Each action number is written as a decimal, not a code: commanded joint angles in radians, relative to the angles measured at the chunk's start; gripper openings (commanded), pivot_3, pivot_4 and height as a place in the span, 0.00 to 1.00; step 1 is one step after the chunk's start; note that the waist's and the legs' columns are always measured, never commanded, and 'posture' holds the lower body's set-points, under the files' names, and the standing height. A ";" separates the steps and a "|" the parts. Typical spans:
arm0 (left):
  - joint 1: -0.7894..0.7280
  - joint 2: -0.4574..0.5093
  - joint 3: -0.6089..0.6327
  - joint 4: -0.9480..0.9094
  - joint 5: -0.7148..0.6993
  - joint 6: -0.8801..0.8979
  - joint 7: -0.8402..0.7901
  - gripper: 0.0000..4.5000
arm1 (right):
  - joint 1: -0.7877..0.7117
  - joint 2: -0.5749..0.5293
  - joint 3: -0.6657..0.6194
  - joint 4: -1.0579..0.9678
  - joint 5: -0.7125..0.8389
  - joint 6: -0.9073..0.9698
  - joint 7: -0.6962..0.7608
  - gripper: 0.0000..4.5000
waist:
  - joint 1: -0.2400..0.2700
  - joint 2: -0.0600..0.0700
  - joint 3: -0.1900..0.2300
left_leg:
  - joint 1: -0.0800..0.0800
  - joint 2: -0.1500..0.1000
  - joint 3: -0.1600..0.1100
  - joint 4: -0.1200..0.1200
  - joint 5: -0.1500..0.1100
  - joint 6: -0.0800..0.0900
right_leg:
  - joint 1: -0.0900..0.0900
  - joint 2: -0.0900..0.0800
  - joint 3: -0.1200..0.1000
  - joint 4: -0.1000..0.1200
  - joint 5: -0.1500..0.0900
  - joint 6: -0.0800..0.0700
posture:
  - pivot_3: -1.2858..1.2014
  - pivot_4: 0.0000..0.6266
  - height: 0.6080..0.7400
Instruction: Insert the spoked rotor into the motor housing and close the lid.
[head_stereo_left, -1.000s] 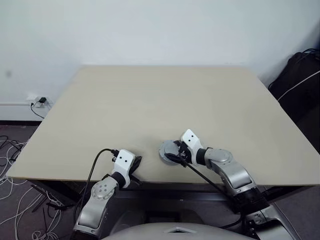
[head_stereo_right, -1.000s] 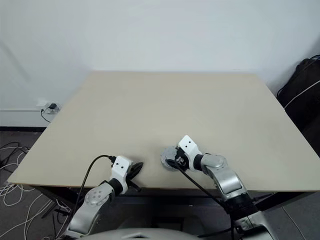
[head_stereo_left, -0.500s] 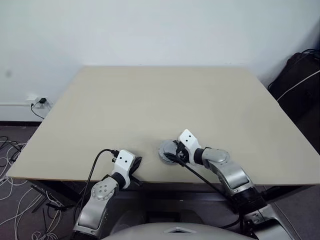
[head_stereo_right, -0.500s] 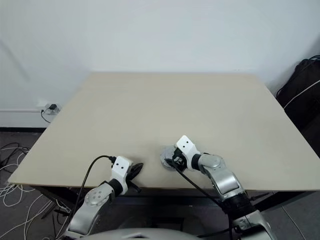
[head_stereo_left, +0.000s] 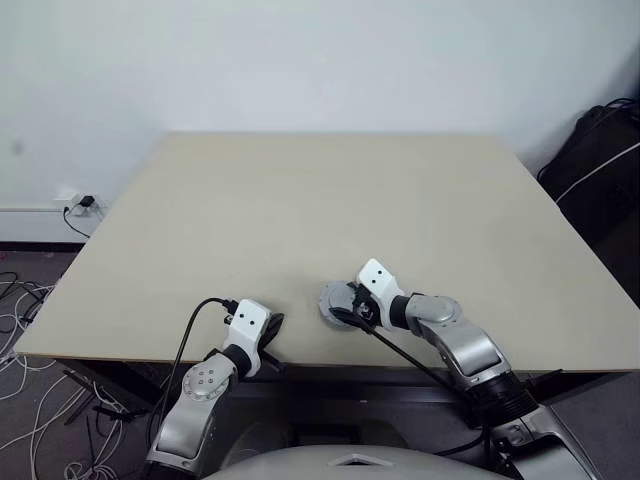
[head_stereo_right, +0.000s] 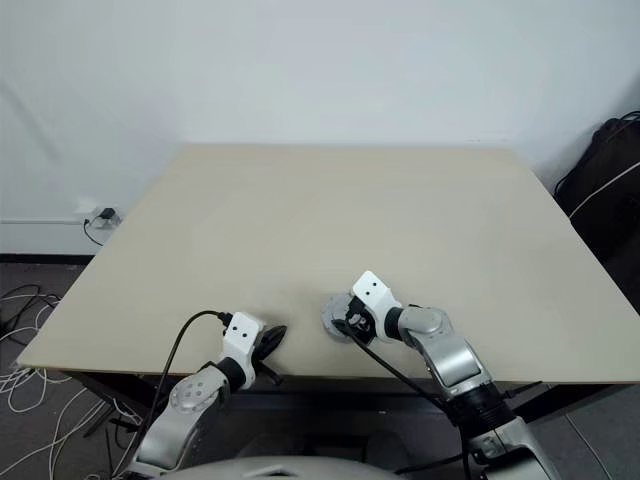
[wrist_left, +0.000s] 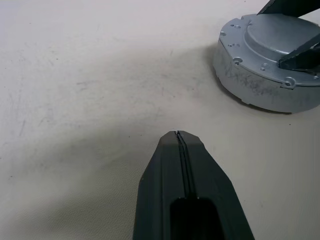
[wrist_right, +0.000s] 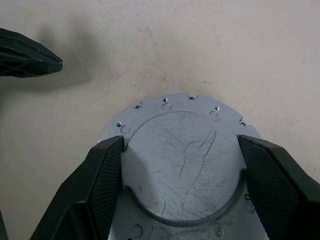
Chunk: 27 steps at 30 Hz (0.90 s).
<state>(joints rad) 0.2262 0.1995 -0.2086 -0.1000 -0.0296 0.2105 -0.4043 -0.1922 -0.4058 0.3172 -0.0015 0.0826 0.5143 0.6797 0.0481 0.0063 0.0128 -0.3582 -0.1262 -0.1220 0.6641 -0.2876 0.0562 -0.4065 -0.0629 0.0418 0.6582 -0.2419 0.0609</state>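
The motor housing (wrist_left: 260, 92) is a round silver body on the table (head_stereo_left: 300, 200), close to the front edge. The lid (wrist_right: 180, 165) lies on top of it, smooth face up, showing its raised central circle. My right gripper (wrist_right: 180, 145) straddles that circle, with one black finger (wrist_right: 100, 180) against each side of it. To the left of the housing, my left gripper (wrist_left: 177, 135) is shut and empty, its tip low over the bare tabletop and apart from the housing. The spoked rotor is hidden from view.
The table's front edge (head_stereo_left: 300, 362) runs just under both grippers. A black bag (head_stereo_left: 600, 150) stands on the floor at the right. Cables (head_stereo_left: 25, 300) and a wall socket (head_stereo_left: 80, 203) are at the left. The far tabletop is bare.
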 joint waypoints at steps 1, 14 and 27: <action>-0.024 -0.002 -0.003 -0.031 -0.002 -0.015 0.003 0.00 | 0.000 -0.016 0.018 0.016 -0.042 0.037 -0.017 0.73 | 0.000 0.000 0.000 | 0.000 0.000 0.000 0.000 0.000 0.000 | 0.000 0.000 0.000 0.000 0.000 0.000 | 0.52 0.00 1.00; -0.260 -0.060 -0.025 0.146 -0.046 0.002 -0.085 0.00 | -0.013 0.018 0.021 0.026 -0.044 0.057 -0.036 0.73 | -0.004 -0.002 0.001 | 0.013 0.000 0.000 -0.001 0.000 0.000 | 0.014 0.001 -0.001 -0.001 -0.003 0.005 | 0.52 0.00 1.00; -0.460 -0.116 -0.037 0.284 -0.111 0.155 -0.169 0.00 | -0.017 0.030 0.019 0.030 -0.051 0.068 -0.060 0.73 | -0.009 -0.004 0.002 | 0.013 0.001 0.000 -0.001 0.000 0.000 | 0.014 0.001 0.000 -0.001 -0.003 0.006 | 0.52 0.00 1.00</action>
<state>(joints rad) -0.2073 0.0874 -0.2431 0.1772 -0.1302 0.3505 -0.5622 -0.2098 -0.3720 0.3371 -0.0004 0.0563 0.5565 0.6416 0.0388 0.0026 0.0152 -0.3449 -0.1256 -0.1225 0.6634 -0.2871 0.0556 -0.3923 -0.0619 0.0413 0.6573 -0.2449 0.0669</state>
